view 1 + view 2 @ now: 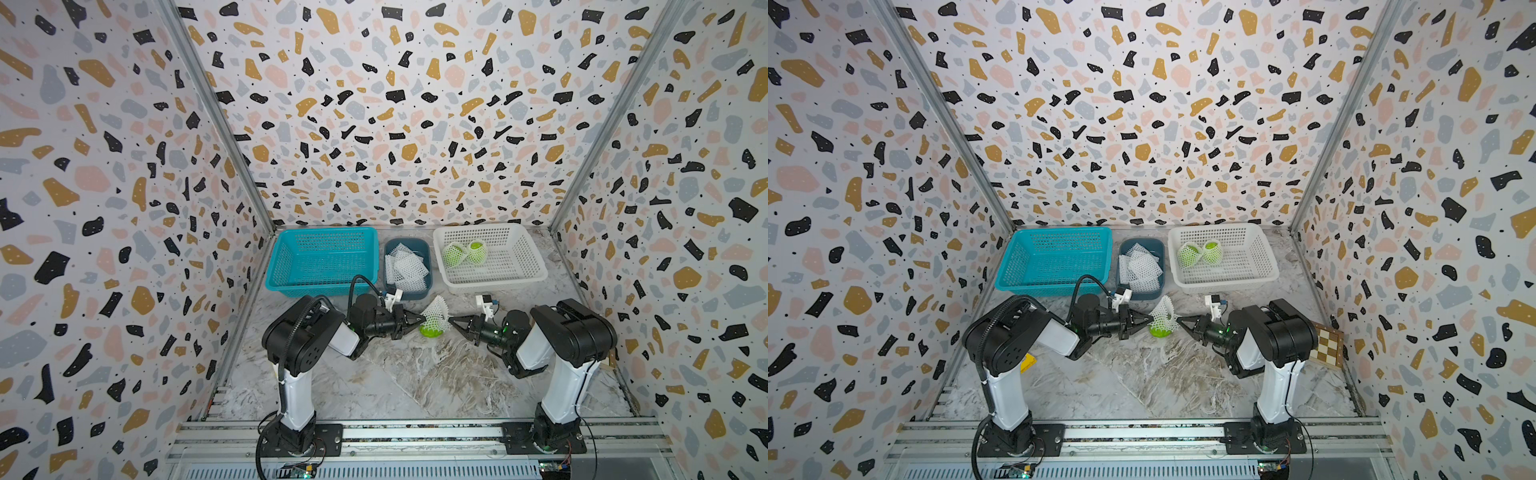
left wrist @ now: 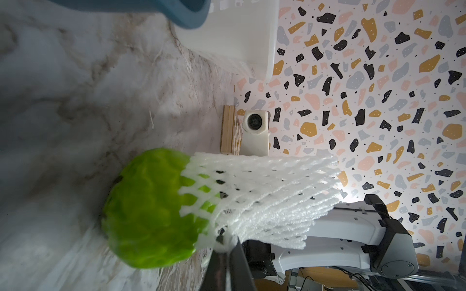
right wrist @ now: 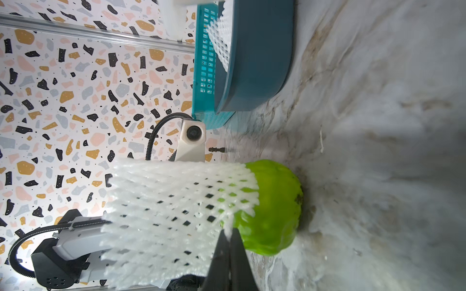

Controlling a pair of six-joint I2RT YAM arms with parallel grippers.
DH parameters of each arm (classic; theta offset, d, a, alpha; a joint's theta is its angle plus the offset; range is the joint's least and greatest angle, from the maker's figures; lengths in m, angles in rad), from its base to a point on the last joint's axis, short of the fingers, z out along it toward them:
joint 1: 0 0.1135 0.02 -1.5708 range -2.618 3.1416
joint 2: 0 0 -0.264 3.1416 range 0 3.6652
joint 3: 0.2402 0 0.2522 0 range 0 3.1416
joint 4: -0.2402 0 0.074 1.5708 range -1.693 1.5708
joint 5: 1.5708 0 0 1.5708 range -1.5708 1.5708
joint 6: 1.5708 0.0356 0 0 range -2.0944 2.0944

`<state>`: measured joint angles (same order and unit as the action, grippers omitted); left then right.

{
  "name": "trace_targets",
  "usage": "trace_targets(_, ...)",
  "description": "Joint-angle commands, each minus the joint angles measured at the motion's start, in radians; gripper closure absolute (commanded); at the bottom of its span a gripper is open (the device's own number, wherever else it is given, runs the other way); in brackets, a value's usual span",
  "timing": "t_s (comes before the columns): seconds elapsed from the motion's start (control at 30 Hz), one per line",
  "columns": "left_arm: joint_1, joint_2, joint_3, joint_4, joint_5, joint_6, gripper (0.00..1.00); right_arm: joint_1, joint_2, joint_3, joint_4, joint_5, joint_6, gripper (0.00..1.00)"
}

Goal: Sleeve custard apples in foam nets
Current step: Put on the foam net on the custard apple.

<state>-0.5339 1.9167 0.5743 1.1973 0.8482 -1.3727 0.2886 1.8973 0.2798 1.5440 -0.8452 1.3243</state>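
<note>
Rails nearest me carry the bases of the left arm and right arm, and both reach forward to meet over the middle of the counter. My left hand is pinched fully closed on the rim of a net; its wrist view shows the fingertips pressed together with white mesh caught between them. My right hand comes in from the opposite side and is clamped just as tight on the same net's rim, its fingertips nipping the mesh in its own wrist view.

Between the two hands an apple sits on the counter. The net covers only its upper part: the lower half is bare green, and the rest of the sleeve flares loose above the fruit.

Farther back, three containers stand in a row. On the left I see a teal basket. Beside it, in the middle, a dark tub holds a heap of spare nets. On the right a white basket holds two more apples, each wrapped in a net, touching each other in its back-left part.
</note>
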Motion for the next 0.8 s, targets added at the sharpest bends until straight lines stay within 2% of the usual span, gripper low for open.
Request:
trace_targets(0.0,0.003,0.023,-0.02,0.084,0.019,0.0,1.0,0.007,0.001,0.008,0.023,-0.015,-0.024,1.0)
trace_targets(0.77,0.016,0.09,-0.032,0.133,0.02,-0.004,1.0,0.0,0.018,0.065,-0.128,0.056,-0.072,1.0)
